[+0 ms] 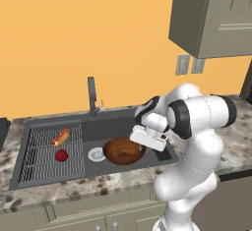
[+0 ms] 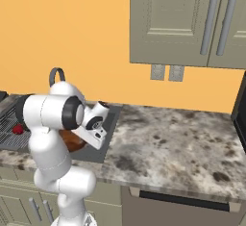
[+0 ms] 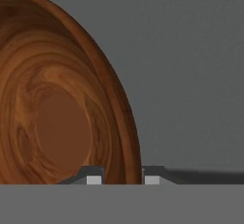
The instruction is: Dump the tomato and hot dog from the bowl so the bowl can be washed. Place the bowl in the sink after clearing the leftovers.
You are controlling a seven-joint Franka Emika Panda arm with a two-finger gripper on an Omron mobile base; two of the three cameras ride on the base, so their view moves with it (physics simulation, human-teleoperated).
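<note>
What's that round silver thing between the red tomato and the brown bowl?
In the left base view, the sink's round silver drain lies in the basin floor between the tomato on the ribbed grid and the bowl.

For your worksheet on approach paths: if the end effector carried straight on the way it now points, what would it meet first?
The bowl: the end effector already has its rim between the fingertips. Past the rim lies the grey sink floor; depth is unclear.
</note>
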